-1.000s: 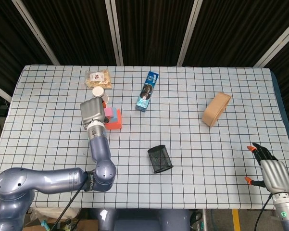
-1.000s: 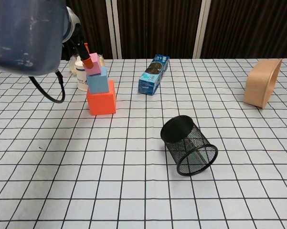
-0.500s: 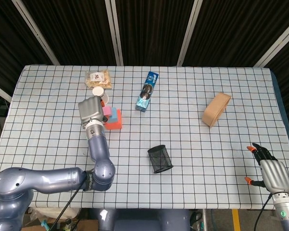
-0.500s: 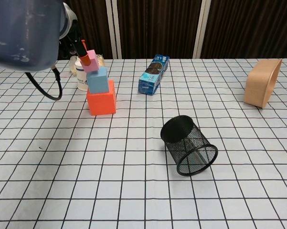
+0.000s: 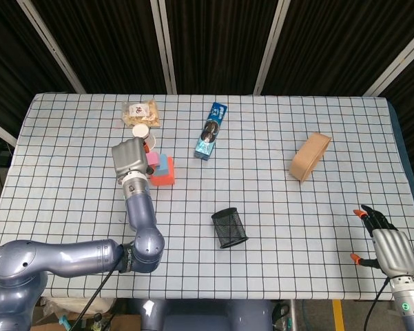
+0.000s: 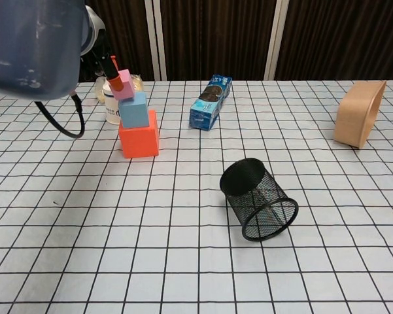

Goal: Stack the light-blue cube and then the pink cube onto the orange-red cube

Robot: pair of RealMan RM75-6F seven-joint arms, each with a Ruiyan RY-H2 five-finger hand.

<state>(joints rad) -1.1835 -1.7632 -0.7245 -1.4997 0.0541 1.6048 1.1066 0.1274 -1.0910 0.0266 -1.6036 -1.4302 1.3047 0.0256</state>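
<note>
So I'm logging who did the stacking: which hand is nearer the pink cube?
Left. The left hand is right against the pink cube atop the stack, while the right hand sits far away at the table's near right corner.

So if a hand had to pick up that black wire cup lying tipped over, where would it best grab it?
Probably across the rim. The black wire cup lies on its side, mouth toward the near right, with bare table around it. Coming down from above, the fingers could close over the round wall near the mouth; gripped from the sides, it could roll.
</note>
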